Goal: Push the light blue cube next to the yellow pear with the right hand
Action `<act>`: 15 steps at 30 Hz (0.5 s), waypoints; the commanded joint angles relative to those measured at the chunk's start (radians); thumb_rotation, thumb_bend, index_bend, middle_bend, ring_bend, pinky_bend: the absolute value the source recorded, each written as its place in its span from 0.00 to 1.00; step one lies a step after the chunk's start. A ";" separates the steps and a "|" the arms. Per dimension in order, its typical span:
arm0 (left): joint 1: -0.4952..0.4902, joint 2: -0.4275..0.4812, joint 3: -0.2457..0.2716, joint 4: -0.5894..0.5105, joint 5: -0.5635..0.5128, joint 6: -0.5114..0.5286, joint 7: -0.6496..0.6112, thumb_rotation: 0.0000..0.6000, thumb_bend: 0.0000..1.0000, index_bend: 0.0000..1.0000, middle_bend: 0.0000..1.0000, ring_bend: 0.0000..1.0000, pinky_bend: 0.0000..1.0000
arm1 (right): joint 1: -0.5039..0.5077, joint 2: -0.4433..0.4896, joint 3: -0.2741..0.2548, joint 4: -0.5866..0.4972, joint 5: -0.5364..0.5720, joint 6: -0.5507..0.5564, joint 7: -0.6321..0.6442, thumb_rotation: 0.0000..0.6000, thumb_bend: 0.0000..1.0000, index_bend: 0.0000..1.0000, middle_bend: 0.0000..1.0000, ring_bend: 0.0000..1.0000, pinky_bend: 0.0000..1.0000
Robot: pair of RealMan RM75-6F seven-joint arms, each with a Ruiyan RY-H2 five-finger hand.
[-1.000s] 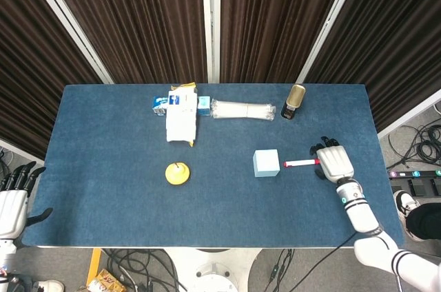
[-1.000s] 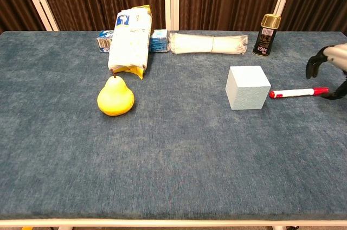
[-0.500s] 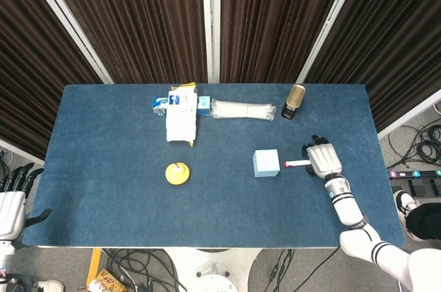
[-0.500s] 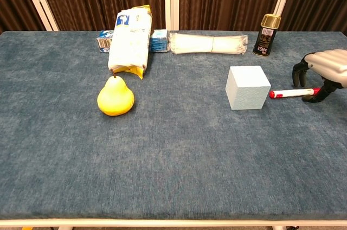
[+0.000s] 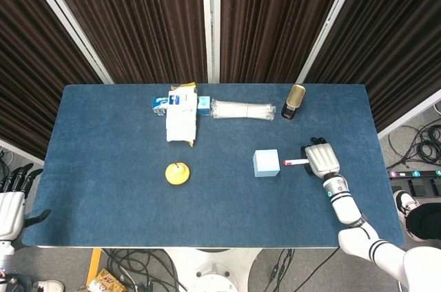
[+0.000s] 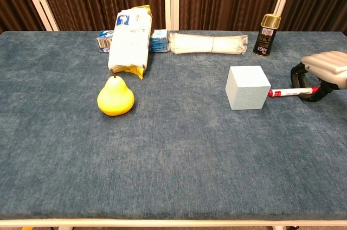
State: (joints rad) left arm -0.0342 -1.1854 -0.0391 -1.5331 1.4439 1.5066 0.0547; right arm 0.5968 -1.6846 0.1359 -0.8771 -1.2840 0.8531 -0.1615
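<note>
Approach under way: your right hand [image 6: 325, 72], fingers curled, closes on the red marker [image 6: 289, 92]; next, carry it away to the right.

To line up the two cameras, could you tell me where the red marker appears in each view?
Head view: the marker lies right of centre, between the cube and the right hand.
Chest view: the marker lies at the right edge, right of the cube.
Shared landmark: the cube.
</note>
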 commanded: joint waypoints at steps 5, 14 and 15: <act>-0.004 0.004 -0.002 -0.006 0.009 0.002 0.006 1.00 0.10 0.22 0.20 0.12 0.18 | -0.023 0.084 -0.004 -0.070 -0.011 0.033 0.025 1.00 0.34 0.58 0.54 0.18 0.21; -0.012 0.010 -0.006 -0.026 0.019 0.003 0.025 1.00 0.10 0.22 0.20 0.12 0.18 | -0.030 0.166 0.002 -0.169 0.003 0.029 0.038 1.00 0.34 0.58 0.54 0.18 0.21; -0.011 0.011 -0.006 -0.027 0.018 0.003 0.026 1.00 0.10 0.22 0.20 0.12 0.18 | -0.027 0.164 0.002 -0.173 0.004 0.024 0.037 1.00 0.34 0.58 0.54 0.18 0.21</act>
State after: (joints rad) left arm -0.0453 -1.1749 -0.0454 -1.5600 1.4618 1.5099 0.0801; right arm 0.5676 -1.5203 0.1372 -1.0462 -1.2818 0.8810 -0.1249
